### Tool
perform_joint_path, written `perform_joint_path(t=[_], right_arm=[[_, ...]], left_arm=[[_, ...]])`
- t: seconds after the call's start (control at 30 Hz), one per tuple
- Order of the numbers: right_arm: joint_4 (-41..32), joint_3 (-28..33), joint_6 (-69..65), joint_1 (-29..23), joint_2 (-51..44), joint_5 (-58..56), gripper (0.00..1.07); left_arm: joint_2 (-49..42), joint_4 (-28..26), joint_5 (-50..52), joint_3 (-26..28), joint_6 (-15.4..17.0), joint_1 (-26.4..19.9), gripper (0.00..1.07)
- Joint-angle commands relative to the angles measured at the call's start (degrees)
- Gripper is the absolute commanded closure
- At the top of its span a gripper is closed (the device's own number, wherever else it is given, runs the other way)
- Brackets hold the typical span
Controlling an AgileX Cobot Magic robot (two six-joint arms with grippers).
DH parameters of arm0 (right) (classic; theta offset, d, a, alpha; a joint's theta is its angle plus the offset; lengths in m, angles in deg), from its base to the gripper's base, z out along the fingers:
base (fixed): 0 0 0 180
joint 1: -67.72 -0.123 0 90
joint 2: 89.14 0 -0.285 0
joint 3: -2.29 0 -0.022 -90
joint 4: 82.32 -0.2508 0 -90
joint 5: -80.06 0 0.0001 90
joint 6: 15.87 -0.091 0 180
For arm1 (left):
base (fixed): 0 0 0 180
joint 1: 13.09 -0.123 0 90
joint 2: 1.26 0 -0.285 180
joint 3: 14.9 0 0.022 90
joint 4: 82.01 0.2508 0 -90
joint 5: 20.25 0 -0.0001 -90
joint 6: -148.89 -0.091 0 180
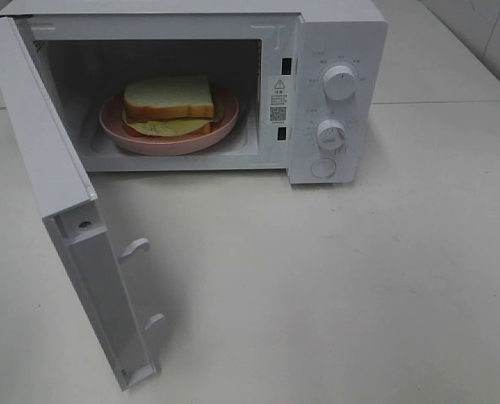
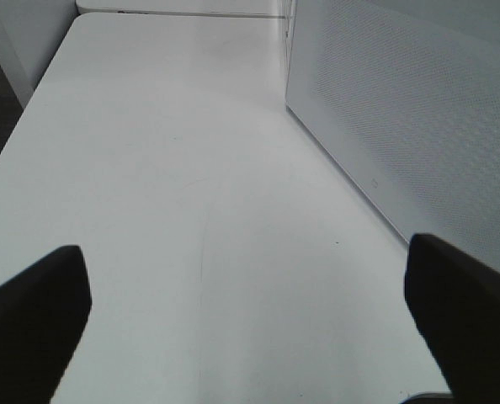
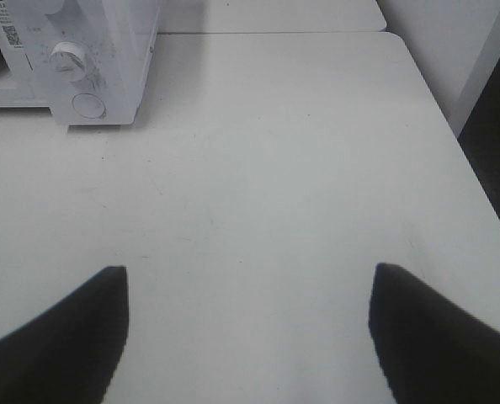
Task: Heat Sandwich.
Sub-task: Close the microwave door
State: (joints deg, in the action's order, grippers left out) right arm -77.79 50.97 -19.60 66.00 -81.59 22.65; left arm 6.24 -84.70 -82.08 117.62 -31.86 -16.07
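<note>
The sandwich is inside the microwave cavity, sitting on the pink plate. It's roughly centred on the plate and narrower than the rim. White bread on top, tan crust, and yellowish-green filling shows at the front edge under the top slice. The plate lies flat on the cavity floor.

The door stands wide open, hinged on the left in the high view. Two white latch hooks stick out of its inner side near the free edge. The control panel is right of the cavity: upper knob, lower knob, round button below them. There's a warning sticker on the frame strip between cavity and panel. The dial markings are too small to read, so we can't tell the knob settings.

The microwave stands toward the back of the white table.

The left hand is released: dark fingers spread wide, only bare table between them. It is held back above the table, off to one side of the outer face of the open door, whose dotted panel fills one side of the left wrist view. We see no contact with the door.

The right hand is also released, fingers wide apart with bare table between them. It faces the control-panel corner of the microwave. The lower knob and round button show in the right wrist view, well apart from the fingers.
</note>
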Motion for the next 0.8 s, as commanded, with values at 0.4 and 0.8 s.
perform_joint_path(t=[0.4, 0.8], right_arm=[[-0.06, 0.06, 0.23, 0.40, -1.60, 0.29, 0.31], [-0.06, 0.06, 0.23, 0.40, -1.60, 0.29, 0.31]], left_arm=[[-0.29, -1.03, 0.52, -0.11, 0.17, 0.29, 0.10], [3.15, -1.15, 2.92, 2.86, 0.34, 0.29, 0.13]])
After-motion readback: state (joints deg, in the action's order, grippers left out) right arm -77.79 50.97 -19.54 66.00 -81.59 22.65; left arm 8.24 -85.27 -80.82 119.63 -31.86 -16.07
